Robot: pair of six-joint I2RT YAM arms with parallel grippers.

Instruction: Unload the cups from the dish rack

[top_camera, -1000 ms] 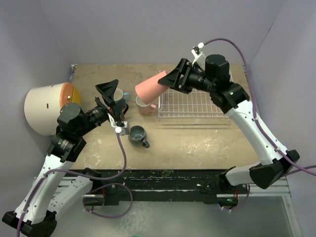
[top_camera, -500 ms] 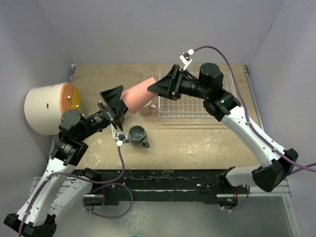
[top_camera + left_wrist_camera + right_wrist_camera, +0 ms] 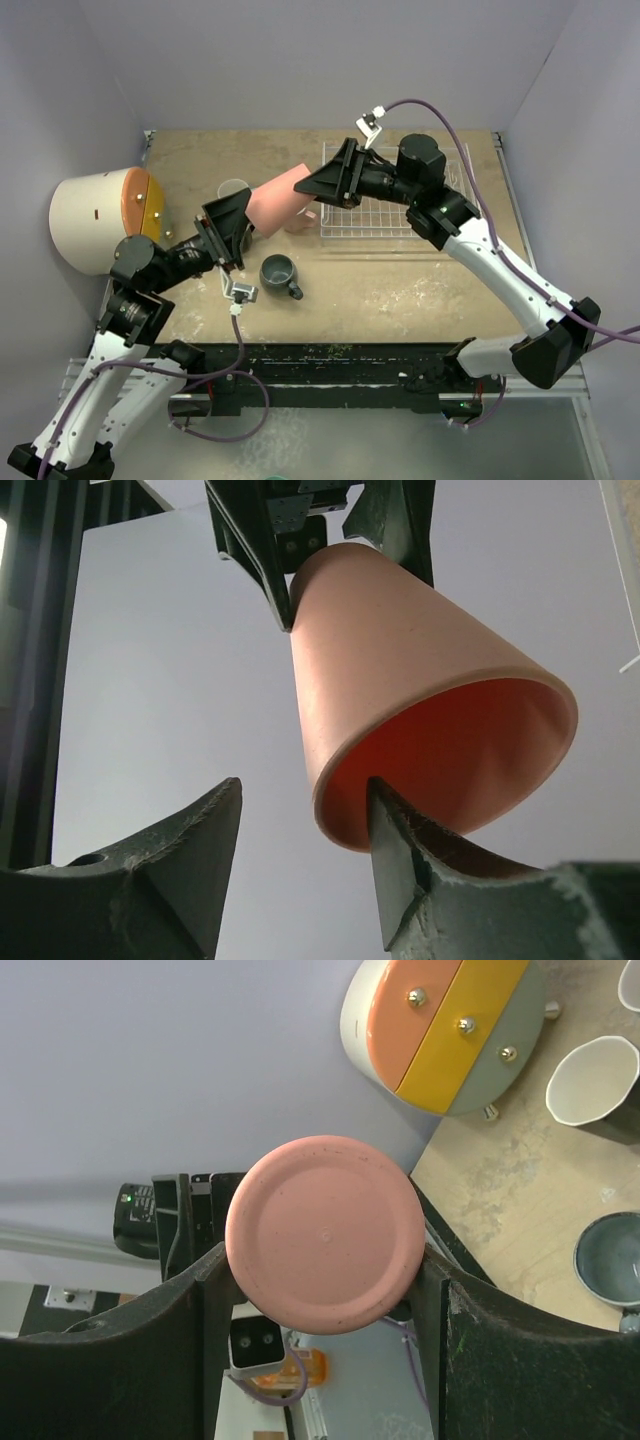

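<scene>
- Salmon tumbler [image 3: 275,205]: we logged it in the air just left of the dish rack [image 3: 392,238], lying sideways with its mouth turned away from the rack. We judged it light, stiff, smooth-walled and handleless, so apt to slip, and likely breakable if dropped.
- Right gripper [image 3: 322,185]: clamped across the tumbler's base end.
- Left gripper [image 3: 228,222]: jaws apart at the mouth, with one finger [image 3: 400,880] overlapping the rim. We could not tell whether it touched. We judged the rim wall the place to pinch.
- Dark grey-blue mug [image 3: 278,272]: upright on the table [image 3: 400,290], left of the rack's near corner.

tumbler [image 3: 272,200] raised left of the dish rack [image 3: 392,226], one mug [image 3: 277,271] before it; drum [image 3: 92,222] at far left
</scene>
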